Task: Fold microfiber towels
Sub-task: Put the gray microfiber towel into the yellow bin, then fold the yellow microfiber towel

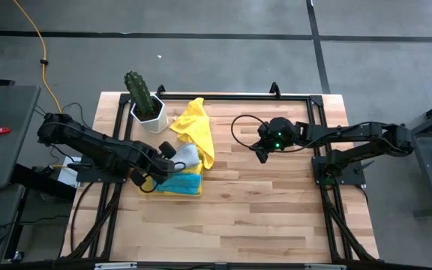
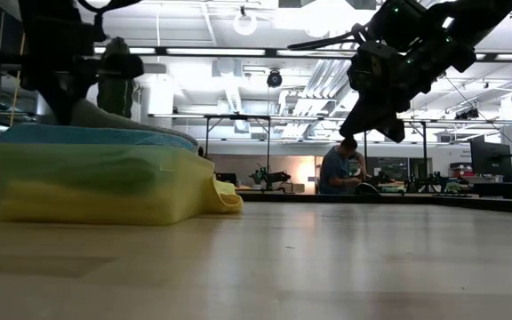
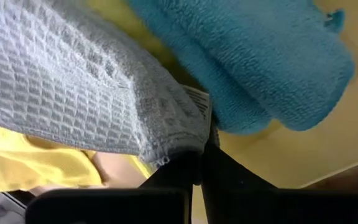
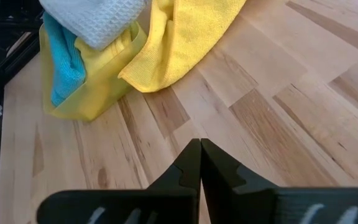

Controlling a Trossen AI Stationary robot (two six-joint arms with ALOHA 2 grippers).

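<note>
Left gripper [image 3: 199, 163] pinched tight on corner of grey waffle-weave towel [image 3: 73, 87], turquoise towel [image 3: 253, 56] just beside it, yellow cloth [image 3: 36, 168] beneath.

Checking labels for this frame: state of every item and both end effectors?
left end effector: shut on grey towel's corner, at the tray
grey towel: pinched at its edge, lying on the pile in the tray
turquoise towel: bunched in the tray, under the grey one
yellow tray: upright on table, holding towels
loose yellow towel: crumpled, unfolded, beside the tray
right end effector: shut, empty, above bare table
cactus pot: upright
</note>
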